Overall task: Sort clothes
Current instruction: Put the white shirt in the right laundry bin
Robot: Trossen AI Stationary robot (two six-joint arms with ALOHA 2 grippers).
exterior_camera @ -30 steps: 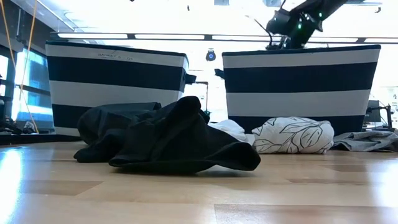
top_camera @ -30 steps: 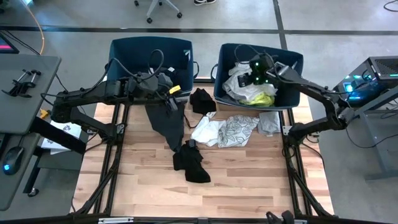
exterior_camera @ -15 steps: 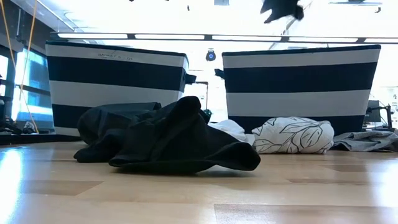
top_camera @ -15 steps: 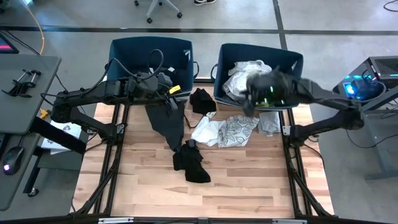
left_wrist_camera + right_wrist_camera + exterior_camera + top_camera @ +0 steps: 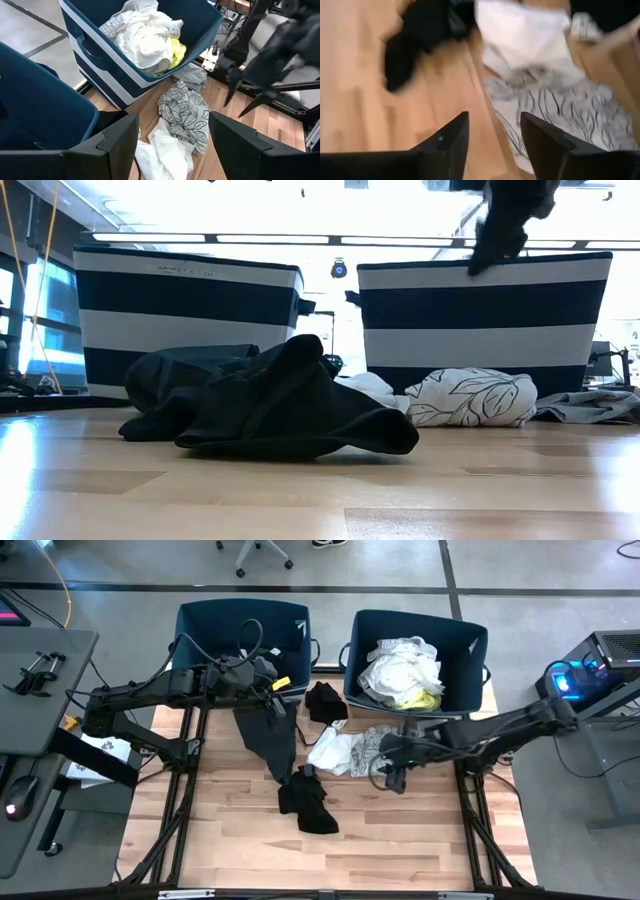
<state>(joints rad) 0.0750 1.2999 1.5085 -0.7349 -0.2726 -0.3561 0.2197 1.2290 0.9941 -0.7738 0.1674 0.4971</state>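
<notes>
White clothes (image 5: pixel 400 668) in right bin (image 5: pixel 470 640)

Overhead, table-level, two wrist cams (shared table (image 5: pixel 400 840))

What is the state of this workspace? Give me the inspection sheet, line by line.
Surface: wooden table, bare at the front.
Job's things: black garment, dark grey garment, white garment and patterned garment on the table; white pile in the right bin.
Clutter: nothing seen.
Grippers: left gripper open, empty, by the left bin; right gripper open, empty, above the patterned garment.
Cables: cable looped on the left arm.
Surroundings: chair base, side desk.
</notes>
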